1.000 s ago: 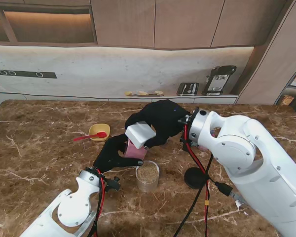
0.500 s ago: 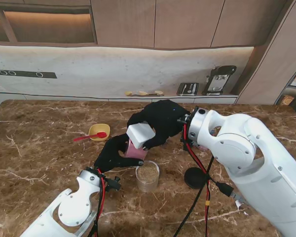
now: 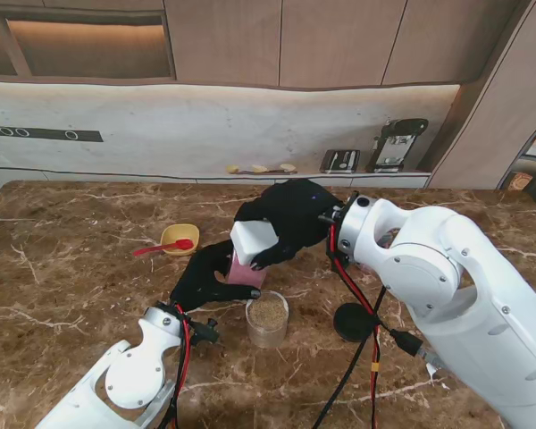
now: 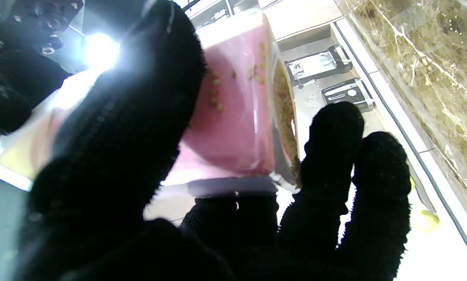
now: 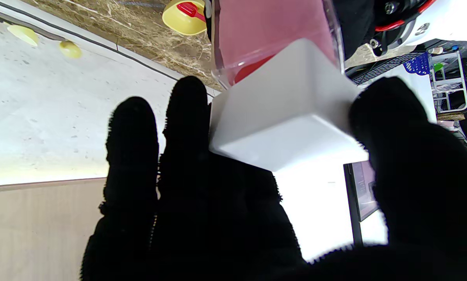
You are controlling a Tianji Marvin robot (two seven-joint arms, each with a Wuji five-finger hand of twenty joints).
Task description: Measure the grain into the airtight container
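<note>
Nearest me on the brown marble table point(image 3: 62, 295) stands the jar point(image 3: 267, 319), a clear round container, upright, open-topped and filled close to its rim with tan grain point(image 3: 267, 312). Just to its right lies a black disc point(image 3: 352, 322), flat on the table and apart from the jar.

Directly behind the jar the pink box point(image 3: 246, 273) is held off the table by the left hand point(image 3: 207, 277), black-gloved, its fingers wrapped around the box's side. The left wrist view shows the box point(image 4: 233, 105) as translucent pink with grains stuck to its inner wall and a band of grain at its edge, the thumb point(image 4: 120, 128) across one face and other fingers point(image 4: 335, 144) past the opposite edge.

The white lid point(image 3: 253, 241) is clasped by the right hand point(image 3: 290, 219), also gloved, fingers on one side and thumb on the other. Just as a second ago, the lid sits against the box's upper end; the right wrist has stayed in place with it. Jar, disc and left hand lie as before.

Farther off to the left sits a yellow bowl point(image 3: 180, 238) with a red spoon point(image 3: 163, 248) resting in it, handle pointing left.
</note>
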